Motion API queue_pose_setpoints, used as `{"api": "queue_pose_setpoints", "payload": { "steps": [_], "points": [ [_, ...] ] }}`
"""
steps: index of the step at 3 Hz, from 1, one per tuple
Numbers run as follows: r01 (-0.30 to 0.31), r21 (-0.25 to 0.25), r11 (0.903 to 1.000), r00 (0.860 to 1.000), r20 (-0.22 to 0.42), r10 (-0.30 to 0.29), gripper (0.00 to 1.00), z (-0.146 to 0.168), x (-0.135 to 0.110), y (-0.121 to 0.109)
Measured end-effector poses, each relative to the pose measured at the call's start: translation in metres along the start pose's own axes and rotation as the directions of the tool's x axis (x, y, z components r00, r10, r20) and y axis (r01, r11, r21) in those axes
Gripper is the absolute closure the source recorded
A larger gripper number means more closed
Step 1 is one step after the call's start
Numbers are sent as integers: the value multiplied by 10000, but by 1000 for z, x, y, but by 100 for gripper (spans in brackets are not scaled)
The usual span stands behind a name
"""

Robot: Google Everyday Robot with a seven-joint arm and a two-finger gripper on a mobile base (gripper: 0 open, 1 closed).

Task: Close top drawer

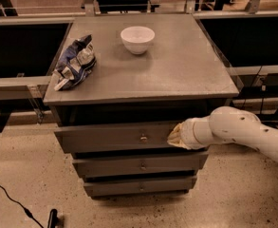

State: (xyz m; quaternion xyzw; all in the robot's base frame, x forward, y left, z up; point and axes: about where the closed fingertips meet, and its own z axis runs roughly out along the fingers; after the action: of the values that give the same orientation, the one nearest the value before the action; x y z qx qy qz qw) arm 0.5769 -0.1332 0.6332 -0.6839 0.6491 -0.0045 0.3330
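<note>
The top drawer (110,137) of the grey cabinet stands partly pulled out, its tall front panel sticking out past the cabinet body, with a small round metal knob (143,137) at its middle. My gripper (175,136) comes in from the right on a white arm and rests against the right part of the drawer front, just right of the knob. Its yellowish fingertips (174,137) touch the panel.
Two slimmer drawer fronts (141,165) sit below the top one. On the cabinet top (176,70) stand a white bowl (137,38) and a crumpled blue chip bag (74,63). A black cable (15,203) lies on the floor at the left.
</note>
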Motion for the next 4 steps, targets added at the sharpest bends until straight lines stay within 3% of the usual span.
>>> {"api": "queue_pose_setpoints", "payload": {
  "steps": [1, 2, 4],
  "points": [
    [88, 198, 9998, 10000, 44, -88, 93, 7, 4, -12],
    [88, 197, 9998, 10000, 45, -89, 92, 7, 4, -12],
    [88, 196, 9998, 10000, 45, -89, 45, 7, 4, -12]
  ]
}}
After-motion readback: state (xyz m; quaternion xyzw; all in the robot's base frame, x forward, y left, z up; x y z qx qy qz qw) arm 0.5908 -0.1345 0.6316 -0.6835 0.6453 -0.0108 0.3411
